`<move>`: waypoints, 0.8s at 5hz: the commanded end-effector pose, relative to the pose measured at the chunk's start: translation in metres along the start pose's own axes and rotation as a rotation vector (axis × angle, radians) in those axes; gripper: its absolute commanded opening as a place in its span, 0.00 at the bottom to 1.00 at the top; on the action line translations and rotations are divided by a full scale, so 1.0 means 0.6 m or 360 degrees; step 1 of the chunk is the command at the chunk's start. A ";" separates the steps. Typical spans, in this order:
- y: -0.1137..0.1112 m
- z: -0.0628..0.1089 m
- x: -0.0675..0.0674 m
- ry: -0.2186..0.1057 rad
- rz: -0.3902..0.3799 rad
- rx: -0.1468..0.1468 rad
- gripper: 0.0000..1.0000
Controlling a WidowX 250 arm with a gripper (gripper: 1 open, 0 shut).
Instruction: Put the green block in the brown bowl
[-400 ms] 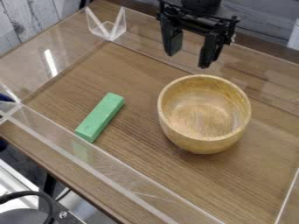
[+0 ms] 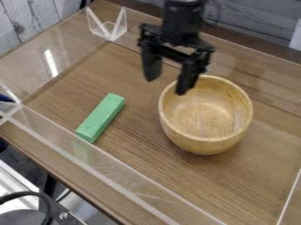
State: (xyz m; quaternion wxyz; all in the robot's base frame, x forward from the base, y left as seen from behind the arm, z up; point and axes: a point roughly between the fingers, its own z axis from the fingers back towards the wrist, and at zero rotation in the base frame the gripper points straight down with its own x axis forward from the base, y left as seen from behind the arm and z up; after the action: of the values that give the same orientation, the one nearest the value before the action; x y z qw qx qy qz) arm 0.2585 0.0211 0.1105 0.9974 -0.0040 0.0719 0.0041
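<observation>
The green block (image 2: 101,117) lies flat on the wooden table at the left, its long side running diagonally. To its right stands the brown bowl (image 2: 206,113), round, tan and with nothing inside. My black gripper (image 2: 166,76) hangs pointing down above the table, just beyond the bowl's far left rim. Its two fingers (image 2: 150,66) stand apart with nothing between them, so it is open. It is well above and to the right of the block and touches neither the block nor the bowl.
Clear acrylic walls (image 2: 70,145) fence the wooden table (image 2: 70,79) on all sides. A clear angled bracket (image 2: 108,25) sits at the back. A white plank wall (image 2: 30,22) stands behind on the left.
The gripper has moved left and lower, from the back right toward the bowl's far left rim. It stays open. Block and bowl have not moved.
</observation>
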 end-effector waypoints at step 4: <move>0.123 -0.031 -0.084 -0.0147 0.0033 0.0051 1.00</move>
State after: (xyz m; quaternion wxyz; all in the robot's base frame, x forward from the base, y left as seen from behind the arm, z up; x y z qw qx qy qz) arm 0.2002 0.0914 0.0861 0.9985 0.0007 0.0530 0.0155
